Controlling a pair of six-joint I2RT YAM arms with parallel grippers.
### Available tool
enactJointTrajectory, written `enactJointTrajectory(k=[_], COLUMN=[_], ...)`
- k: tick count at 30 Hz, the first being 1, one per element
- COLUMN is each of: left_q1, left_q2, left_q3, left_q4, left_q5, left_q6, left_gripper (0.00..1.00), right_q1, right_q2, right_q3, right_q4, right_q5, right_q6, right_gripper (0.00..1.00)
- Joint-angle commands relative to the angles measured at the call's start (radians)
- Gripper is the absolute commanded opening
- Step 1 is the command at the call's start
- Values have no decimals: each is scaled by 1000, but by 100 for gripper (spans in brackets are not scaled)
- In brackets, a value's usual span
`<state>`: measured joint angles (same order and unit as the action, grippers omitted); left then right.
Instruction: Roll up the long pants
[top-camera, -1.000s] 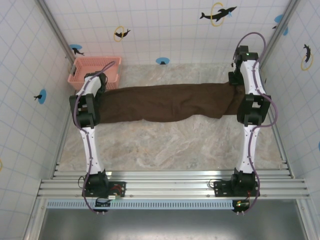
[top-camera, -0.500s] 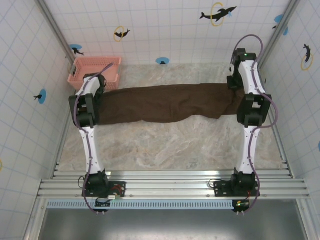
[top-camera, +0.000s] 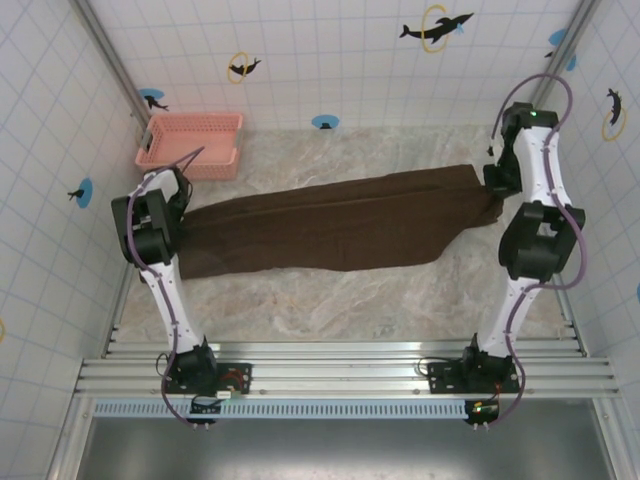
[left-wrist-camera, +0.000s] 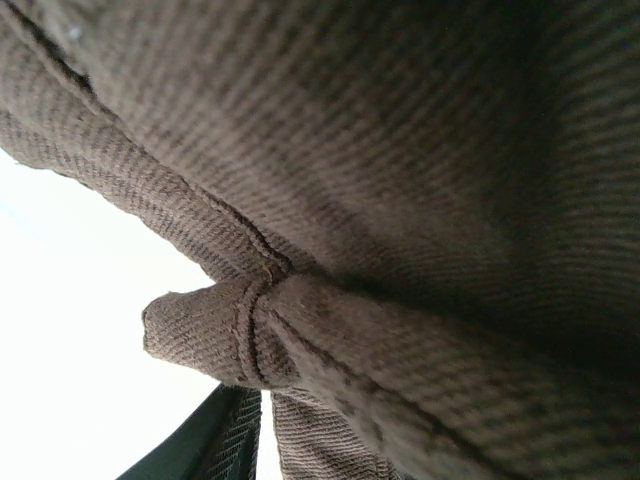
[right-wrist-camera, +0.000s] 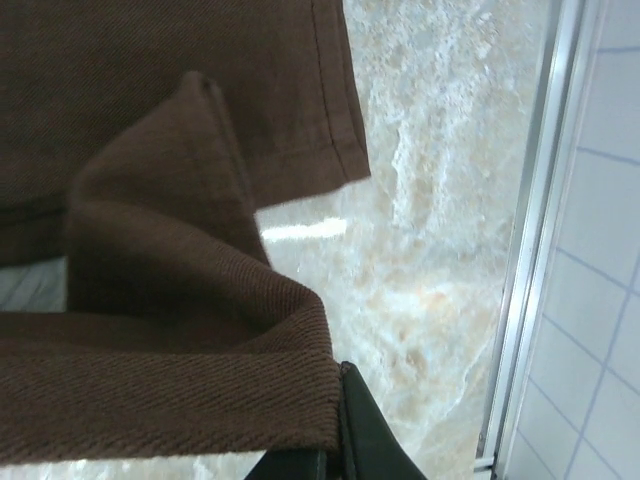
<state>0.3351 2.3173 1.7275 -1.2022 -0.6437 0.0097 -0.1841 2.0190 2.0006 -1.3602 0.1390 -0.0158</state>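
The long pants (top-camera: 340, 220) lie stretched across the marble table, a dark brown band slanting from near left to far right. My left gripper (top-camera: 180, 215) is shut on their left end. In the left wrist view the ribbed brown fabric (left-wrist-camera: 400, 200) bunches right over the jaws, and one dark finger (left-wrist-camera: 205, 448) peeks out below it. My right gripper (top-camera: 495, 188) is shut on the right end. In the right wrist view a hemmed fold of the pants (right-wrist-camera: 180, 400) sits against a dark finger (right-wrist-camera: 365, 435), lifted off the table. No button is in sight.
A pink mesh basket (top-camera: 190, 145) stands at the back left corner, apart from the pants. Tiled walls close in the table on three sides. A metal rail (right-wrist-camera: 530, 250) runs along the right edge. Bare marble (top-camera: 330, 300) lies in front of the pants.
Both arms swung outward, the left one also toward the front. The pants are pulled longer and flatter, and their left end has come away from the basket.
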Motion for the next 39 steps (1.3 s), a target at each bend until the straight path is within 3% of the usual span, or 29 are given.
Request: enactJointTrajectory(k=[1,4,8,10,11,12,21,32,39], left_q1=[32,39,49,50,50,51,50,50,50], left_q2=[-23,-22,-23,-24,-24,-22,-59,-208,-178], left_q3=[-20,-11,13,24,34,44,116,57,187], left_q4=[26,26,19,21,17,14,-25,-20,-51], left_q5=[19,19,6,2,3,6,35,18,-11], left_q6=[27,26,16,19,17,13,-6,-17,-8], left_gripper=[37,37,35,22,2,0,0,0,0], right_q1=[-43,-52,-39,-35,-34,-33,-12,-4,-9], right_q2=[-156,-235,-180,-108,-71,-35,173,302,367], right_q3=[-62,-137,-104,-36,1,33,251,351,388], right_q4=[-12,8,-15,-42,-57,-66,-78,-70,-72], right_q5=[-14,-87,-106,-105,-108,-109,-137,-154,-157], right_q6=[-30,-32,-29,-19,-16,-12,18,30,39], right_gripper=[0,3,4,4,4,4,3,3,6])
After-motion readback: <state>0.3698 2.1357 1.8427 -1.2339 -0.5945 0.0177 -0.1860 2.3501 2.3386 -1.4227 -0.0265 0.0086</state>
